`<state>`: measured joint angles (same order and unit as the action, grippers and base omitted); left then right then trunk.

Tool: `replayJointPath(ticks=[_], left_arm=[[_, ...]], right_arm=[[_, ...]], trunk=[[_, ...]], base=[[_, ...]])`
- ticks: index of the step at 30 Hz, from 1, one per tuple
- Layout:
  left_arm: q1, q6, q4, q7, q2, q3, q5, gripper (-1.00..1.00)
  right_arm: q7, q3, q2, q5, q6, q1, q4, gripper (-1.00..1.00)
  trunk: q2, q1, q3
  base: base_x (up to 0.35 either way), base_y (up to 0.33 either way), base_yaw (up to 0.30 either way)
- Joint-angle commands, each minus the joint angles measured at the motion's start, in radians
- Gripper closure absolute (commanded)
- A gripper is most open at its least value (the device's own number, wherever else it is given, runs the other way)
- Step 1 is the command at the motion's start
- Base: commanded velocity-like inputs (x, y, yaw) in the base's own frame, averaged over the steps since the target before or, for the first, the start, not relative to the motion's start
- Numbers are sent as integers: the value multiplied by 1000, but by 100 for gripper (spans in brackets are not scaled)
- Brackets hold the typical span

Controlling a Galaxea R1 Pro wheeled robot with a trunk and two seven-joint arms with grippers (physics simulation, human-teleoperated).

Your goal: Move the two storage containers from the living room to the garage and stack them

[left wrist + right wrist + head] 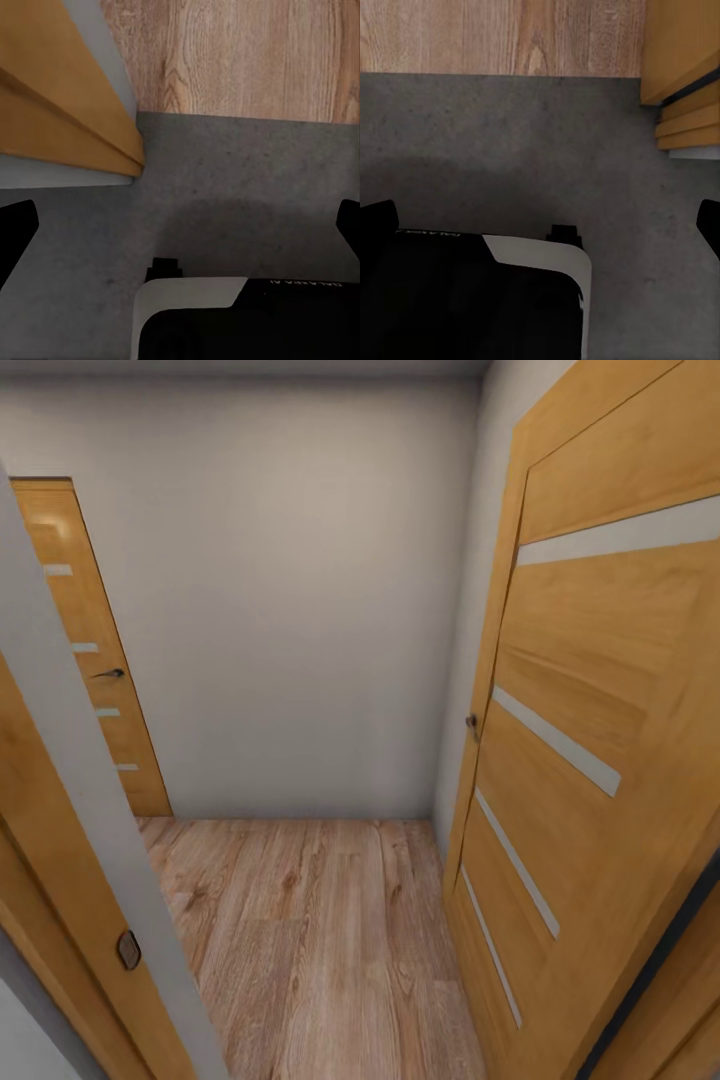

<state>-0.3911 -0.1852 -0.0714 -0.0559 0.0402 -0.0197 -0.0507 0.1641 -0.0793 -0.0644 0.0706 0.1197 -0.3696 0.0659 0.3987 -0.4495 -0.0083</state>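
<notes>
Wood-panelled door [590, 760] beside plank floor [320, 940]

- Ahead of me I see a light wood plank floor [320, 940], tan-brown with darker grain streaks.
- The back wall [290, 610] is plain pale grey.
- The open door [600, 760] is honey-orange wood, crossed by slanting pale grey strips.
- A second door [95, 660], same honey wood, has short pale strips and a dark handle.
- Below my left gripper [180, 225], whose fingertips are black, the floor [247, 187] is dark grey speckled concrete meeting pale wood planks.
- Under my right gripper [540, 225], also black-tipped: the same grey concrete and the robot base [472, 300], black with a white edge.
</notes>
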Motion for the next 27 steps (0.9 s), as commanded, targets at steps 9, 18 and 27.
replayJointPath(ticks=[9,18,27], left_arm=[[-2,-8,-4,-11,-3,-1,-7,-100],[-2,-9,-4,-10,-16,0,-1,-100],[-2,-9,-4,-5,-16,0,-3,-100]], right_arm=[[9,-8,0,8,8,-2,5,-100],[9,-8,0,8,8,-2,3,-100],[9,-8,0,8,8,-2,3,-100]], trunk=[[1,-1,-1],[1,-1,-1],[1,-1,-1]], base=[[0,0,0],[88,0,0],[302,0,0]])
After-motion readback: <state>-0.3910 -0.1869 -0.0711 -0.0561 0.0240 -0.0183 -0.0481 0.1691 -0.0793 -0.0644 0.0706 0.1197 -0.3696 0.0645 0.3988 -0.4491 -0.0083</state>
